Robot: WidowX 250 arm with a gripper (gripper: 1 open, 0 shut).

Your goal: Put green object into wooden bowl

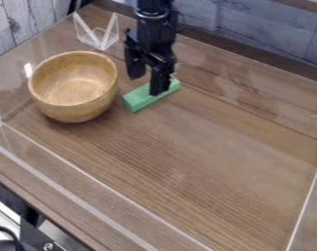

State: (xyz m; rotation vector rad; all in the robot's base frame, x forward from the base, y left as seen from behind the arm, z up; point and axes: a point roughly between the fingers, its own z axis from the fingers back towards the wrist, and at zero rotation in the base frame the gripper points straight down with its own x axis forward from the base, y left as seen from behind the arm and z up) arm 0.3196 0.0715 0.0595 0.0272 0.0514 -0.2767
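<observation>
Currently at the grasp approach: gripper [147,81] wide open, empty, poised straddling green block [146,96] lying flat on table [213,147] just beside wooden bowl [75,86]; next likely calls for closing, lifting, carrying over the rim.

This looks like a robotics lab test station, not a home. A dark wood-grain bench [200,167] fills the frame, fenced by low clear plastic walls [69,191] along its edges. A black robot arm [153,29] reaches down from the top centre. Pale plank panelling [17,25] shows at the upper left.
</observation>
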